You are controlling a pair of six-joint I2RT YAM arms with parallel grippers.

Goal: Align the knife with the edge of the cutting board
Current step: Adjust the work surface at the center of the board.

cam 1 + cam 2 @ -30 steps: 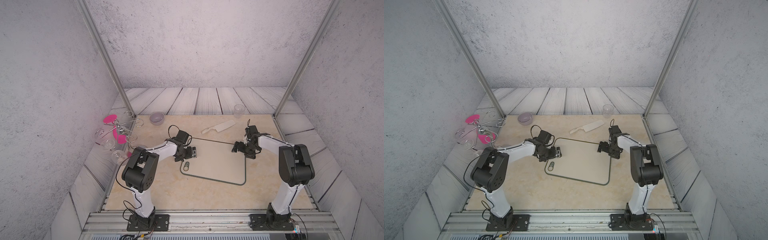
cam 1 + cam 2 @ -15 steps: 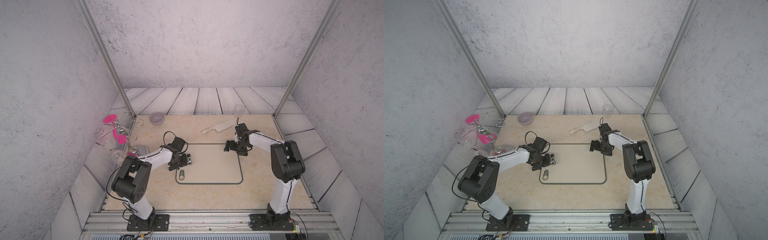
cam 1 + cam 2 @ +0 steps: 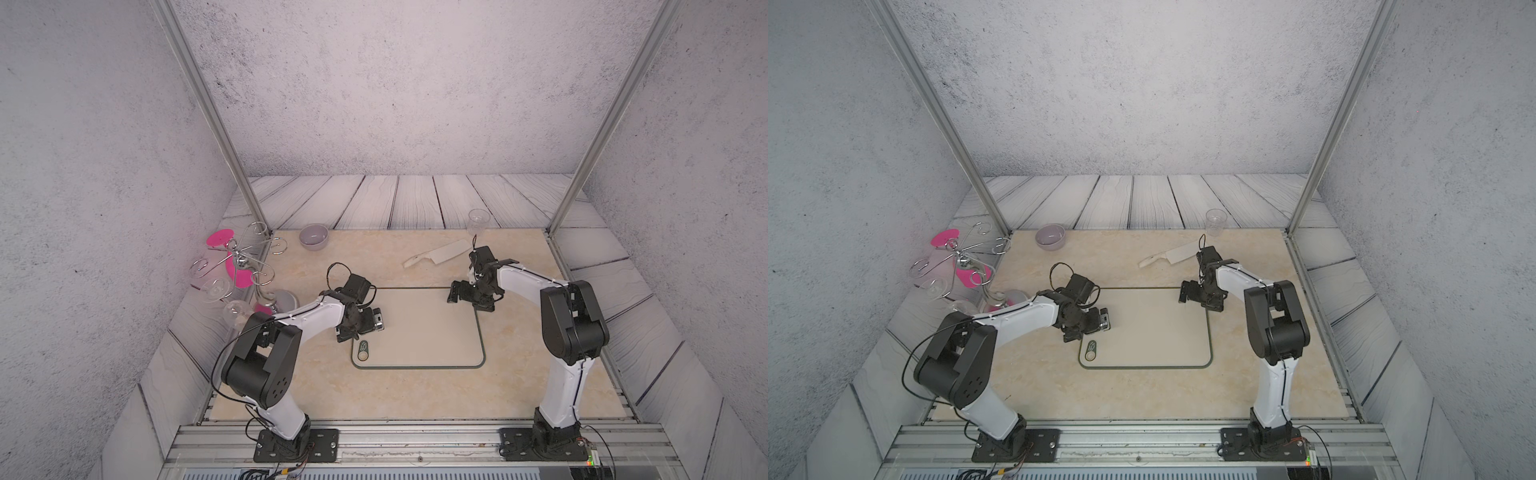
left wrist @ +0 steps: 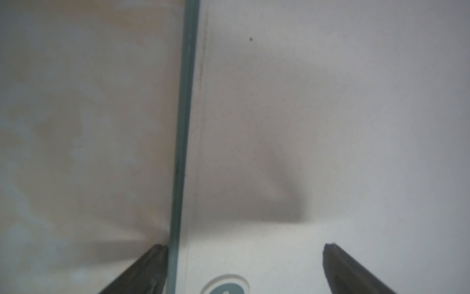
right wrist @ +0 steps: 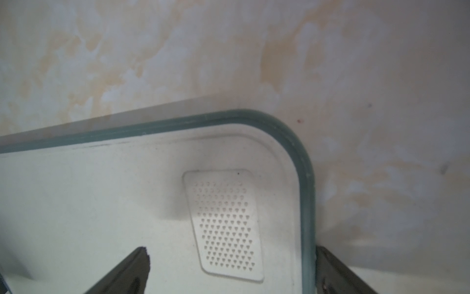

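At the far left the wire glass rack and the grey bowl sit where they did a second ago.

The left gripper has come nearer and further left, and is low at the left edge of the cutting board, just beyond the oval logo. In the left wrist view its fingers are spread wide across the green rim. One is outside on the table right against the rim, the other over the board, and they clamp nothing.

A second ago the board lay skewed. In both top views it now lies square to the table, flat in the middle.

The knife has not moved. It lies on the table beyond the board's far edge, apart from it and slanted, with its handle to the left.

The right gripper has followed the board's far right corner. In the right wrist view its fingers stand wide apart astride the right rim. One is over the board beside a dotted patch, the other outside close against the rim, and they hold nothing.

The clear cup at the far right is unchanged.
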